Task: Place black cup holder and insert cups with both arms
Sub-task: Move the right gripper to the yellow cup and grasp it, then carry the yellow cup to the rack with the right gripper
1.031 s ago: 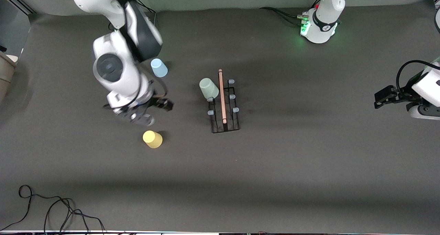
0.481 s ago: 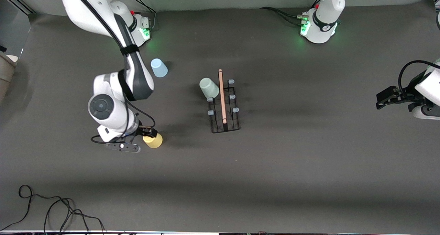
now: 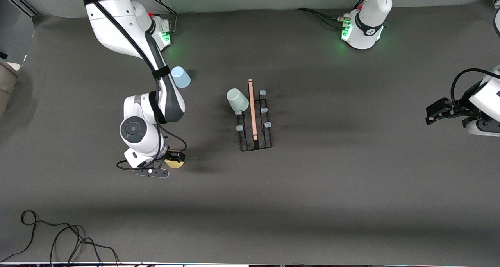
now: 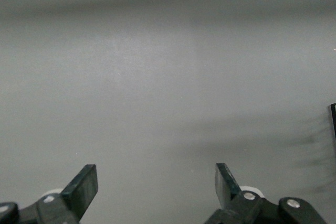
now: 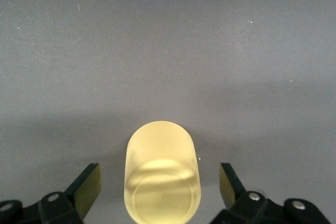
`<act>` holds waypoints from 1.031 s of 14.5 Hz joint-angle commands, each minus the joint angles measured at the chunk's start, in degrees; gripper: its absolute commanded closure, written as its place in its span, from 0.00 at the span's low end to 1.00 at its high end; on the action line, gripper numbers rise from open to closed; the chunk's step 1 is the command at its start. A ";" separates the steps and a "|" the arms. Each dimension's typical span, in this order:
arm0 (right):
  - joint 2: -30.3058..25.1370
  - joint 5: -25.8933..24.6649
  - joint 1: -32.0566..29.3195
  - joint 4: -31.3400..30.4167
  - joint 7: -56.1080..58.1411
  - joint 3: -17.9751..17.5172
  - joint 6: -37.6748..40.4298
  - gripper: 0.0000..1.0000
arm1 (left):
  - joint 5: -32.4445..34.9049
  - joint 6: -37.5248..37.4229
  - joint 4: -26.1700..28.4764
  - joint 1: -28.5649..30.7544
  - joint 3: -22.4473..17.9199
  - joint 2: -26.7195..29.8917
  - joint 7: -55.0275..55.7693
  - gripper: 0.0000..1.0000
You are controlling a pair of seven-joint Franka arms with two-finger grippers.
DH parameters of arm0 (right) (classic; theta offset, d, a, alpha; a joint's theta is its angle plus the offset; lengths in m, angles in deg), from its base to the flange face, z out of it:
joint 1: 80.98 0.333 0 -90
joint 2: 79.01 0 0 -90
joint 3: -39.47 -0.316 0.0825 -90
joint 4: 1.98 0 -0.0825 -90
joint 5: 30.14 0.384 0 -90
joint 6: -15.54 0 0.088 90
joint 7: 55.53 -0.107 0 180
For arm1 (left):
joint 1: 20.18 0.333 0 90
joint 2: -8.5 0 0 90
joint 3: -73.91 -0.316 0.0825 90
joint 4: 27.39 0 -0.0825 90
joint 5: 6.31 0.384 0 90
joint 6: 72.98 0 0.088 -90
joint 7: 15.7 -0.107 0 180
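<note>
The right gripper (image 3: 170, 160) has come down over the yellow cup (image 3: 174, 164), which stands upside down on the table (image 3: 351, 189) toward the right arm's end, nearer to the front camera than the other cups. A second ago the gripper hung above and short of that cup; half a second ago it was just beside it; now the wrist covers most of the cup in the front view. The right wrist view shows the yellow cup (image 5: 163, 174) between the jaws, which are spread wide on either side with a gap to each wall — nothing is pinched yet.

The black cup holder (image 3: 254, 120) lies at the middle of the table, its wooden rod (image 3: 252, 108) running along the top, in the same place as before. The mint green cup (image 3: 236, 99) sits on one of its pegs, tilted, on the side toward the right arm's end. The pale blue cup (image 3: 180, 77) stands upside down on the table, farther from the front camera than the yellow one, unmoved.

The left gripper (image 3: 437, 110) waits over the left arm's end of the table — barely shifted across the frames. The left wrist view shows its jaws spread apart over bare table, the left gripper (image 4: 156, 182) holding nothing.
</note>
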 commanded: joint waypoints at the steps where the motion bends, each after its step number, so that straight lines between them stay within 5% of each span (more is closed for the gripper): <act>1: -0.13 1.94 0.68 -2.43 2.06 -0.20 -3.18 0.00 | -0.59 0.16 -0.06 -0.60 -0.17 0.51 0.68 0.00; 3: -0.13 1.94 0.68 -2.52 2.68 -0.29 -3.18 0.13 | -0.59 0.16 -0.15 -0.60 -0.17 0.51 0.68 0.00; 4: -0.22 2.03 0.77 -2.52 3.38 -0.29 -3.01 0.41 | -0.59 0.25 -0.15 -0.60 -0.17 0.42 0.68 0.00; 5: -0.66 2.03 0.68 -2.52 3.91 -0.29 -2.57 0.78 | -0.59 0.33 -0.15 -0.60 -0.17 0.42 0.68 0.00; 6: -1.27 2.03 0.68 -2.43 3.91 -0.20 -1.96 1.00 | -0.59 0.51 -0.15 -0.60 -0.17 0.42 0.68 0.00; 15: -11.99 2.47 1.64 6.78 -5.55 -0.55 20.62 1.00 | -0.77 0.51 -0.15 -0.52 -0.17 0.16 0.68 0.00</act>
